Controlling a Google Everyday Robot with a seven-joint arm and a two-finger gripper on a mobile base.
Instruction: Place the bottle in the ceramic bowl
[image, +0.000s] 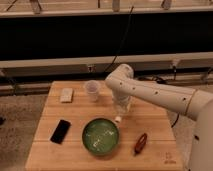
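With jaws whose state cannot be told, the gripper (121, 106) is hanging over the worktop (152, 120), the bottle (118, 119) at its tip just beside the ceramic bowl (100, 136), risking a drop outside the rim if it is releasing short.
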